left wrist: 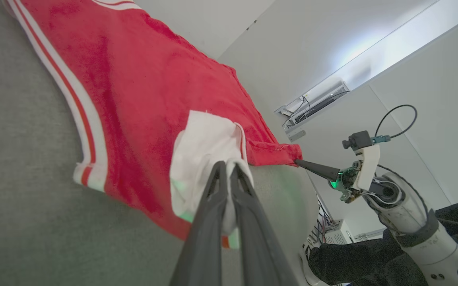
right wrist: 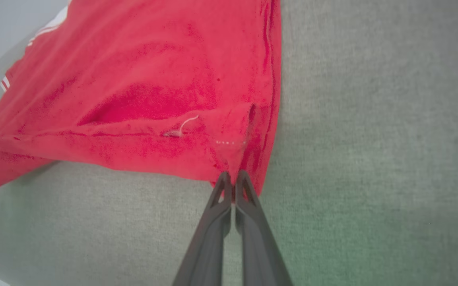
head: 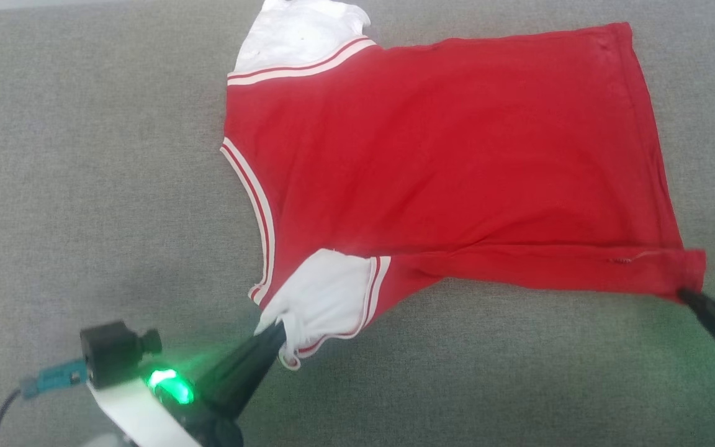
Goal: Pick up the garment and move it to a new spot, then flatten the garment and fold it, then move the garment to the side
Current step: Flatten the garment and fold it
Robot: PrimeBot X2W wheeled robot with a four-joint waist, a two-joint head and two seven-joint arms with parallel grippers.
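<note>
Currently the red jersey [head: 444,155] lies spread beyond both claws: left gripper [head: 272,332] clamped on its white sleeve [head: 326,295], right gripper [head: 685,295] clamped on a hem corner [head: 691,272]. Uneven pulling could slip either thin pinch free.

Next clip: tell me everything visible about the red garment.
The garment is a red knit-looking jersey with white short sleeves and red-and-white stripe trim. It lies spread nearly flat on the grey fabric surface, neckline toward the robot's left, wrinkled along its near edge. The left gripper pinches the near white sleeve; the right gripper pinches the near hem corner.
</note>
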